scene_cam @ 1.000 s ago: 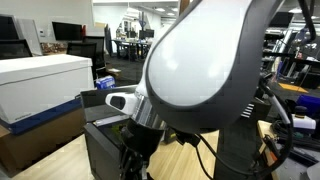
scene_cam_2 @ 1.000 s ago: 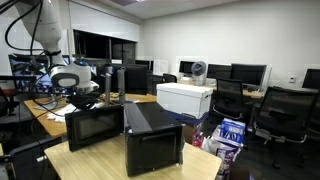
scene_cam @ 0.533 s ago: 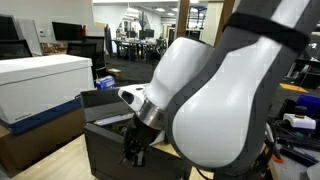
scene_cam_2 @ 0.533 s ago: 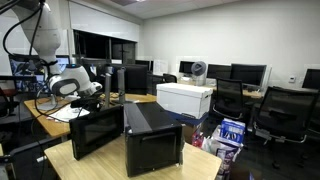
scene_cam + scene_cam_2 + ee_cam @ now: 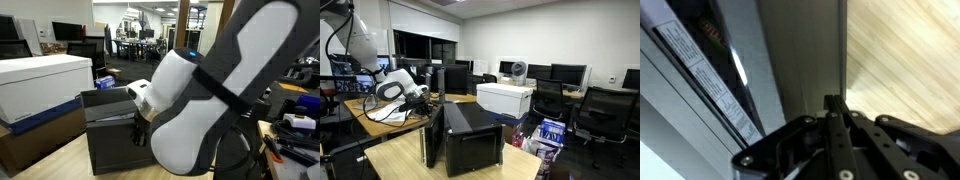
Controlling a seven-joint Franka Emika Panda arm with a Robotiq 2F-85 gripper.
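A black microwave [image 5: 472, 137] stands on a wooden table [image 5: 390, 160] with its door [image 5: 433, 146] partly open, seen edge-on. My gripper [image 5: 427, 101] is at the door's top outer edge, and its fingers are shut with nothing between them. In the wrist view the shut gripper [image 5: 832, 102] points along the grey door panel [image 5: 790, 55], its tips against or very close to it. The light wood table [image 5: 905, 50] lies beyond. In an exterior view the big white arm [image 5: 205, 110] hides most of the gripper beside the microwave [image 5: 108, 135].
A white box [image 5: 506, 98] sits behind the microwave and appears large at the left in an exterior view [image 5: 40, 85]. Monitors [image 5: 568, 73], office chairs [image 5: 605, 115] and cables on a desk [image 5: 380, 112] surround the table. A bag of packets [image 5: 548, 135] lies by the table's corner.
The arm has swept across with the shut gripper against the door. The door has swung from wide open to partly shut and now shows its edge.
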